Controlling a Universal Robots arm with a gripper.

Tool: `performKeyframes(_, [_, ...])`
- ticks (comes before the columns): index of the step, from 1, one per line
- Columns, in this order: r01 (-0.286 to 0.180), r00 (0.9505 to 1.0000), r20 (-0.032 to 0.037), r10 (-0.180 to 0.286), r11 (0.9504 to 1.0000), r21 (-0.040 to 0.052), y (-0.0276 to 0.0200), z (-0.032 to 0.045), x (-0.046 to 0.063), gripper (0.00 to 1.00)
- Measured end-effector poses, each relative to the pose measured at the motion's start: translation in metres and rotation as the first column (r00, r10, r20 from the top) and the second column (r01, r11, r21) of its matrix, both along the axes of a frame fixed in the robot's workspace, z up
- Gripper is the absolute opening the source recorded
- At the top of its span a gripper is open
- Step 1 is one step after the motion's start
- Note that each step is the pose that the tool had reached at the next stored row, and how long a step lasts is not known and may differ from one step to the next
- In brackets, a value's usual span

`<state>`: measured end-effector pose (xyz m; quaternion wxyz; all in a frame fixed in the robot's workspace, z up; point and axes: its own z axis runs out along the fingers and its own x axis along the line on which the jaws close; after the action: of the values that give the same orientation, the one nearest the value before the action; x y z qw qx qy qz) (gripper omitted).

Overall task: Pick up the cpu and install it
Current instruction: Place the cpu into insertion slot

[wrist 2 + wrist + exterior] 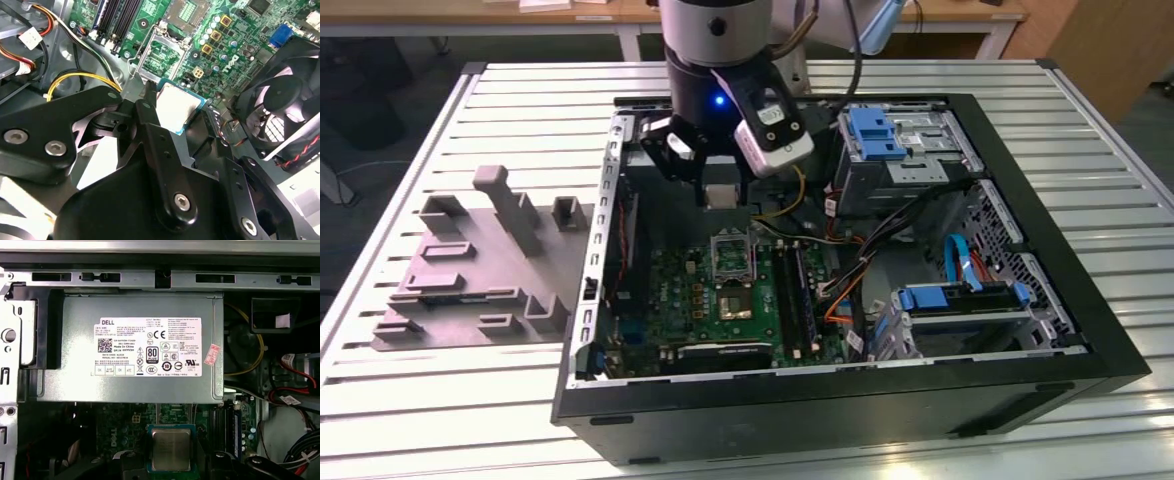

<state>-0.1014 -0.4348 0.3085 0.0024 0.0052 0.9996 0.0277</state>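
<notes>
The cpu (176,106) is a small square chip with a pale metal top and a green rim. My gripper (175,114) is shut on it, with black fingers (149,107) on two opposite edges. In the first wrist view the cpu (171,449) sits between the fingers of the gripper (171,462), in front of the motherboard. In the exterior view the gripper (720,192) hangs inside the open computer case, above the back of the motherboard (707,300). The dark socket (192,12) lies further along the board, beyond its raised metal frame (162,52).
A big grey box with a white label (132,350) fills the case's back. A black fan (285,105) and yellow, red and black cables (75,77) lie close to the gripper. Blue drive cages (874,135) stand at the exterior view's right. A grey moulded tray (467,270) rests outside at the left.
</notes>
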Motion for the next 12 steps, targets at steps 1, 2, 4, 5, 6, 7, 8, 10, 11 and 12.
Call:
performKeyframes(1, [0.000, 1.0000, 0.0000, 0.000, 1.0000, 0.0000, 0.0000, -0.0007, 0.000, 0.47])
performKeyframes(2, [0.000, 1.0000, 0.0000, 0.000, 1.0000, 0.0000, 0.0000, -0.0014, 0.000, 0.47])
performKeyframes(4, [0.000, 1.0000, -0.0001, 0.000, 1.0000, -0.0001, 0.0000, -0.0029, 0.000, 0.47])
performKeyframes(5, [0.000, 1.0000, -0.0001, 0.000, 1.0000, -0.0001, 0.0000, -0.0039, 0.000, 0.47])
performKeyframes(6, [0.000, 1.0000, -0.0001, 0.000, 1.0000, -0.0001, 0.0000, -0.0052, 0.000, 0.47])
performKeyframes(7, [0.000, 1.0000, 0.0000, 0.000, 1.0000, 0.0000, 0.0000, -0.0062, 0.000, 0.47])
performKeyframes(8, [0.000, 1.0000, 0.0000, 0.000, 1.0000, 0.0000, 0.0000, -0.0072, 0.000, 0.47])
performKeyframes(10, [0.000, 1.0000, 0.0000, 0.000, 1.0000, 0.0000, 0.0000, -0.0095, 0.000, 0.47])
performKeyframes(11, [0.000, 1.0000, 0.0000, 0.000, 1.0000, 0.0001, 0.0000, -0.0106, 0.000, 0.47])
performKeyframes(12, [0.000, 1.0000, 0.0000, 0.000, 1.0000, 0.0000, 0.0000, -0.0115, 0.000, 0.47])
